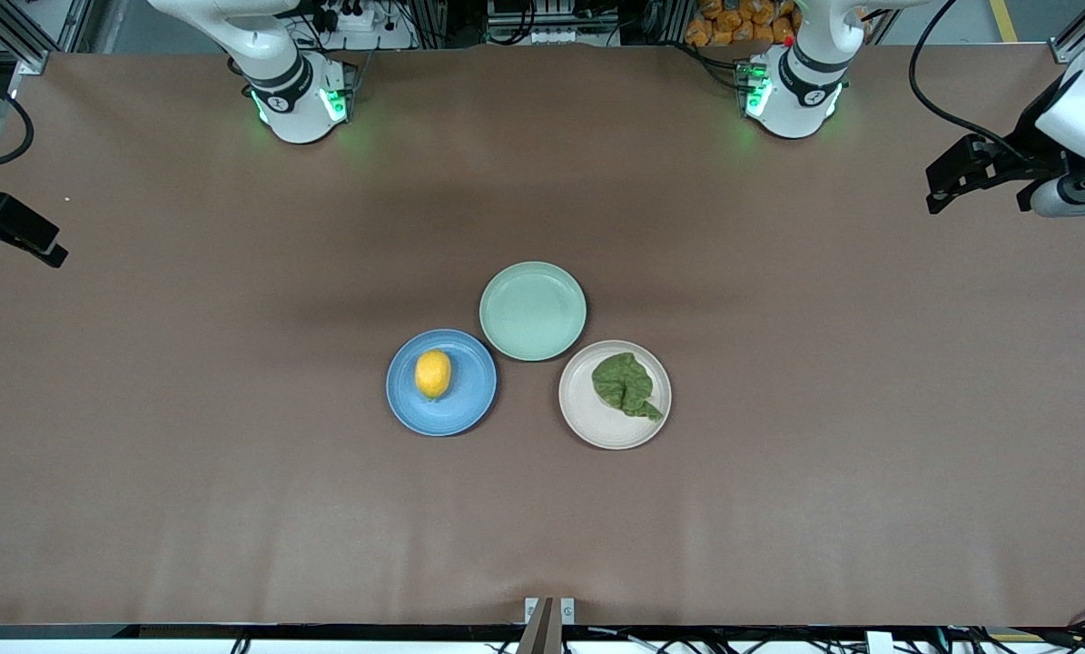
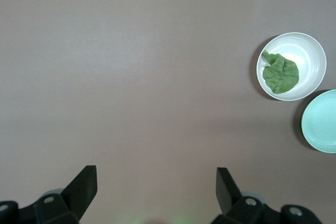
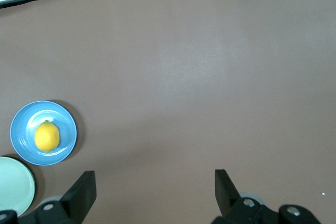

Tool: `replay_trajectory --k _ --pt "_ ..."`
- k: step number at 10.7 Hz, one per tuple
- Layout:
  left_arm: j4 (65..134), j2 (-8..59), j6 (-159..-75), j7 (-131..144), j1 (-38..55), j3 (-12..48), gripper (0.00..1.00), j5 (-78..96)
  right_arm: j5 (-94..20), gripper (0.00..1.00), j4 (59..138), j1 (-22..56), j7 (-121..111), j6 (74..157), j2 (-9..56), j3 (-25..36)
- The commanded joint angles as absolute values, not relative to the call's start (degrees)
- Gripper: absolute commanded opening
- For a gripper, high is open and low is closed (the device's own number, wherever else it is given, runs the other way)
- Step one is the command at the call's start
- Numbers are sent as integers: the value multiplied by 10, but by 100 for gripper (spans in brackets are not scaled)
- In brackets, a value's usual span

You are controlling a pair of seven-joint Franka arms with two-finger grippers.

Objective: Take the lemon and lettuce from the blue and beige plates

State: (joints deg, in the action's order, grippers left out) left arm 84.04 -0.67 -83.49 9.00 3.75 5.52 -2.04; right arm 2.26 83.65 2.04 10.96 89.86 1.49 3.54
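Both end effectors are spread wide and empty: the left end effector [image 2: 156, 192] well apart from the lettuce [image 2: 281, 73] on the beige plate [image 2: 310, 51], the right end effector [image 3: 155, 192] well apart from the lemon [image 3: 46, 136] on the blue plate [image 3: 21, 129]. The rounded lemon could roll from a misaligned pinch; the thin leaf could be missed.

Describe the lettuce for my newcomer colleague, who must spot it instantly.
Three round plates cluster mid-table. The dark green wrinkly lettuce leaf lies on the beige-cream plate, toward the left arm's end. The blue plate holds a yellow lemon; the mint-green plate is bare.
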Motion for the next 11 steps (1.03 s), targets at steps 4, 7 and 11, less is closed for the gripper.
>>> replay_trajectory --k 4,7,11 --pt "838 -11 -826 71 34 55 100 -23 24 100 835 15 104 890 8 33" --pt "838 -5 -827 71 35 54 100 -22 23 100 835 15 105 870 9 33" --pt "833 33 -847 81 47 59 100 -17 16 100 838 15 111 867 11 33"
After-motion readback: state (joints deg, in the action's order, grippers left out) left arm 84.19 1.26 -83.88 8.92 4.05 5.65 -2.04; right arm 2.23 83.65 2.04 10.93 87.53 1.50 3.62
